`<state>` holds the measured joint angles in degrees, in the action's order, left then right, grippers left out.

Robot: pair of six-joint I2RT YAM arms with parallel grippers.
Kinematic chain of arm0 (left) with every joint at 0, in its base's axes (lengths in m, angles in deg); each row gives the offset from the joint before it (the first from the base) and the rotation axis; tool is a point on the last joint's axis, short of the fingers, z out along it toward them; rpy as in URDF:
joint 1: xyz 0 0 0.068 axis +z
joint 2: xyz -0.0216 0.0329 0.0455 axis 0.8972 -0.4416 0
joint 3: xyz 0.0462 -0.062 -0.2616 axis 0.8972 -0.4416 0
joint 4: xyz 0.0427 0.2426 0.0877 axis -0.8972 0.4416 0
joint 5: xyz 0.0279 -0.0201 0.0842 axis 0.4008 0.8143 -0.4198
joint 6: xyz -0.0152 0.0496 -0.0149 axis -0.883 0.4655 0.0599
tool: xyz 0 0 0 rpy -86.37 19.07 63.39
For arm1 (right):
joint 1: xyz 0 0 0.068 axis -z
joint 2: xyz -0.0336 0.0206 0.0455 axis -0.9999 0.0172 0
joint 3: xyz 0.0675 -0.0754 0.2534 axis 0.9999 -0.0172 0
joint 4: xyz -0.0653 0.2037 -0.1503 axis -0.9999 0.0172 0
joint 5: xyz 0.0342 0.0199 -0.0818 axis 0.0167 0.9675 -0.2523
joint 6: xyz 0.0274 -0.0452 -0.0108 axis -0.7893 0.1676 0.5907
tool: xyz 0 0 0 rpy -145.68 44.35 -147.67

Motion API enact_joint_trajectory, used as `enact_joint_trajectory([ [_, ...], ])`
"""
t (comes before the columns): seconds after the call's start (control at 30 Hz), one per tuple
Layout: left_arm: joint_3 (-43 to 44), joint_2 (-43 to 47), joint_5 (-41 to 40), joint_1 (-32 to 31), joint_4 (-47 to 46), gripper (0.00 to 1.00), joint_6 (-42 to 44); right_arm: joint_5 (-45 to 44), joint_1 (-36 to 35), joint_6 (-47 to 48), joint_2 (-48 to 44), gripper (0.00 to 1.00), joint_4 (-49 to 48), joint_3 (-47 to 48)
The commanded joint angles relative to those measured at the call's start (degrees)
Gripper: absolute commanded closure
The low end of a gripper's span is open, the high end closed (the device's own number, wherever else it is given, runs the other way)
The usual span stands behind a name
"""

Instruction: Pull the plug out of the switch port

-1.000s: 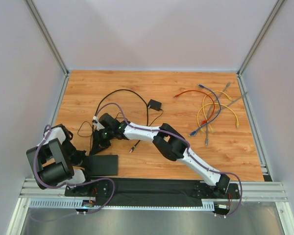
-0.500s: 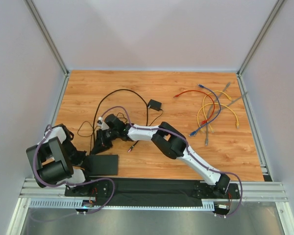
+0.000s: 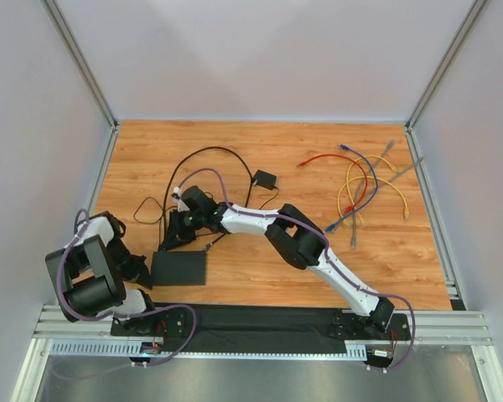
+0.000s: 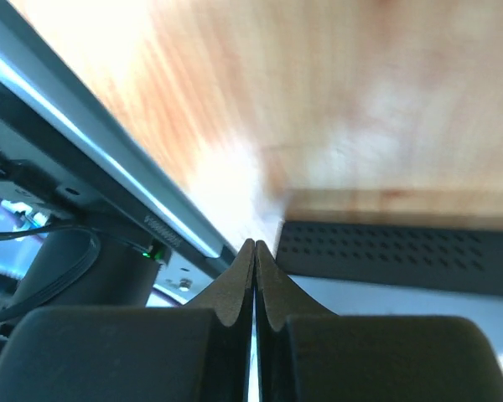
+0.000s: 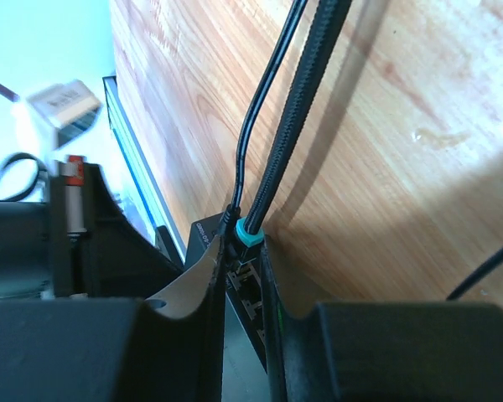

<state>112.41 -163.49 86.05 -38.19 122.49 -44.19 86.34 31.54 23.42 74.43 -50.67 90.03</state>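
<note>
Overhead, switch port (image 3: 180, 268) at 7 o'clock on table (image 3: 235, 151), right gripper (image 3: 174, 239) at its 12 o'clock edge, grip unreadable there, wrist view shows jaws clamped on teal-collared plug (image 5: 250, 236), left gripper (image 4: 254, 244) closed empty at port's 9 o'clock, plug seating unclear.

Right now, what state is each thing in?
Switch: flat on the table.
Plug: gripped at the switch's edge, apparently not yet out.
Right gripper: shut on the plug.
Left gripper: shut, empty, tips by the switch's corner.
Spare cables: loose, plugged into nothing.
Adapter: lying flat, untouched.
</note>
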Motion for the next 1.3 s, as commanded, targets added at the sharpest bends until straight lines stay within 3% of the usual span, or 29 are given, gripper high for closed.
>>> enact_joint_trajectory([
  [0.0, 3.1, 5.0, 1.1, -1.1, -0.1, 1.0, 0.8, -0.5, -0.6, 4.6, 0.6, 1.0, 3.0, -0.4],
  [0.1, 4.6, 13.4, 4.2, -2.1, 1.0, 1.0, 0.4, 1.6, -0.8, 4.6, -0.4, 1.0, -0.5, -4.8],
  [0.2, 4.8, 13.5, 8.5, -4.2, -1.2, 1.0, 0.1, 4.9, -1.0, 1.9, 0.1, 1.0, -0.4, -5.2],
  [0.3, 2.8, 12.1, 12.2, -4.8, -5.9, 1.0, -2.0, 8.5, -1.0, -4.5, -0.7, 0.96, -10.1, -10.3],
  [0.5, 2.3, 5.9, 11.4, -5.4, -9.2, 1.0, -0.8, 11.4, -0.3, -6.7, 0.3, 0.8, -13.7, -10.6],
  [0.53, 2.3, 5.1, 11.5, -5.3, -9.5, 1.0, -0.8, 11.7, -0.1, -7.0, 0.2, 0.73, -15.3, -11.1],
  [0.7, 2.0, 2.8, 12.1, -5.9, -10.4, 1.0, -0.2, 15.0, 0.3, -7.8, 1.6, 0.64, -17.3, -11.4],
  [1.0, 0.7, 2.4, 9.0, -6.1, -8.9, 1.0, -0.8, 17.0, 1.7, -14.5, 5.3, 0.67, -23.8, -10.3],
  [1.27, 1.0, 0.4, 7.4, -6.1, -8.6, 1.0, -0.6, 16.1, 2.5, -14.9, 5.4, 0.78, -23.4, -9.7],
])
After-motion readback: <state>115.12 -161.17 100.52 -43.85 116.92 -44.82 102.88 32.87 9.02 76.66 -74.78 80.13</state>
